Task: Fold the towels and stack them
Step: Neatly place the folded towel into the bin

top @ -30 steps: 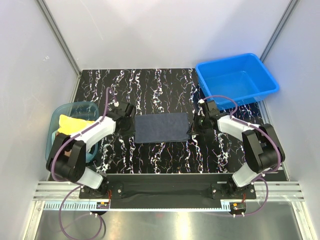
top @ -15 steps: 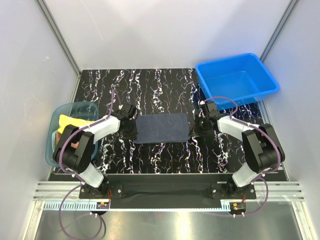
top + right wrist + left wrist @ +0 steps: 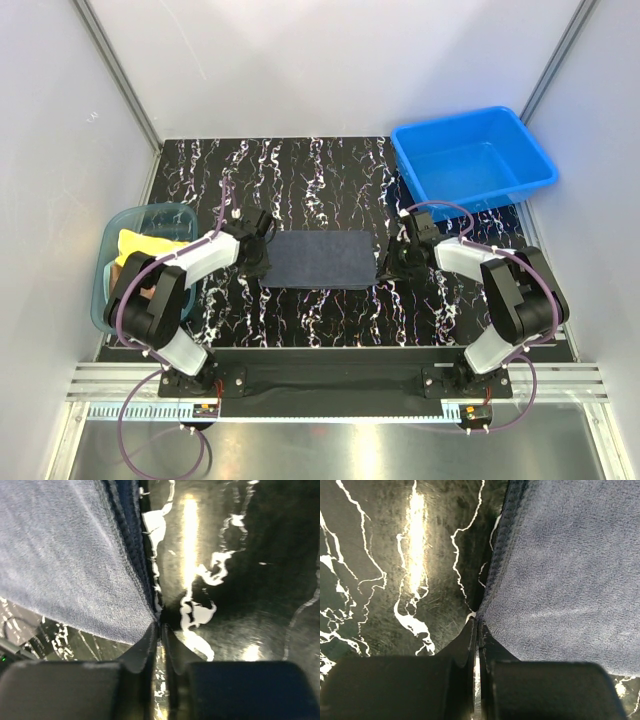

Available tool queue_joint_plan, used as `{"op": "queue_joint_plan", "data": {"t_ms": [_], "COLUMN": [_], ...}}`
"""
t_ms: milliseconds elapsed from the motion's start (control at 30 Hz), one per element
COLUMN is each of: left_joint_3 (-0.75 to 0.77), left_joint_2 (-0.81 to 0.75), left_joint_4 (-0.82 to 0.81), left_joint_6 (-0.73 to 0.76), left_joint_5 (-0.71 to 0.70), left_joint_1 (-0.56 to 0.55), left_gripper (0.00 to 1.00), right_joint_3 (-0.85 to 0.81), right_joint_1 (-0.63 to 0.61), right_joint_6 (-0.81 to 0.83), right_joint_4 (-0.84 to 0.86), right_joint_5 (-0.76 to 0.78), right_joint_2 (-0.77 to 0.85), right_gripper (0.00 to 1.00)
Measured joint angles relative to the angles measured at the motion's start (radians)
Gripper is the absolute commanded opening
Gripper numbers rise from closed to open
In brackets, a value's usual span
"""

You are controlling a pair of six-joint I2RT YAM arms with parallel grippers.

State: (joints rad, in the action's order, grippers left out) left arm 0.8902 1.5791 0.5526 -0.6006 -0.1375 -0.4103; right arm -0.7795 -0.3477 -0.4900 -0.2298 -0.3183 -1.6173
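Note:
A dark slate-blue towel (image 3: 318, 260) lies flat in the middle of the black marbled table. My left gripper (image 3: 257, 263) is at the towel's left edge, near its front corner. In the left wrist view the towel (image 3: 570, 580) fills the right side, and the left gripper (image 3: 478, 625) is shut with the tips pinching the towel's edge. My right gripper (image 3: 386, 268) is at the towel's right front corner. In the right wrist view it (image 3: 160, 626) is shut on the corner of the towel (image 3: 60, 555). A pale yellow towel (image 3: 145, 245) lies in the tub at the left.
A translucent teal tub (image 3: 108, 243) stands at the table's left edge beside my left arm. A rigid blue plastic bin (image 3: 455, 118) stands at the back right. The table (image 3: 300, 170) is black with white veins, between white walls.
Both grippers came down to the towel's side edges and closed near its front corners. The towel's front corners now look drawn in and rounded.

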Motion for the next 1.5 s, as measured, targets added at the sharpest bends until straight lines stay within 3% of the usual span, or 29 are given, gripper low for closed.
{"op": "queue_joint_plan", "data": {"t_ms": [33,300,567,1167,1500], "left_joint_3": [0.0,0.0,0.007,0.007,0.002], "left_joint_2": [0.0,0.006,0.015,0.016,0.015], "left_joint_4": [0.002,0.016,0.022,0.022,0.015], "left_joint_6": [0.0,0.001,0.001,-0.001,-0.008], "left_joint_5": [-0.004,-0.019,-0.019,-0.02,-0.021], "left_joint_1": [0.0,0.001,0.001,0.001,0.001], "left_gripper": [0.0,0.0,0.0,0.0,0.0], "right_joint_3": [0.002,-0.027,-0.14,-0.161,-0.158], "right_joint_1": [0.0,0.003,0.003,-0.029,-0.05], "right_joint_6": [0.001,0.025,0.031,0.006,-0.033], "right_joint_4": [0.007,0.03,0.083,0.163,0.217], "right_joint_5": [-0.009,-0.026,-0.009,-0.013,0.0], "right_joint_2": [0.0,-0.003,-0.117,-0.168,-0.195], "right_gripper": [0.33,0.57,0.54,0.47,0.3]}}
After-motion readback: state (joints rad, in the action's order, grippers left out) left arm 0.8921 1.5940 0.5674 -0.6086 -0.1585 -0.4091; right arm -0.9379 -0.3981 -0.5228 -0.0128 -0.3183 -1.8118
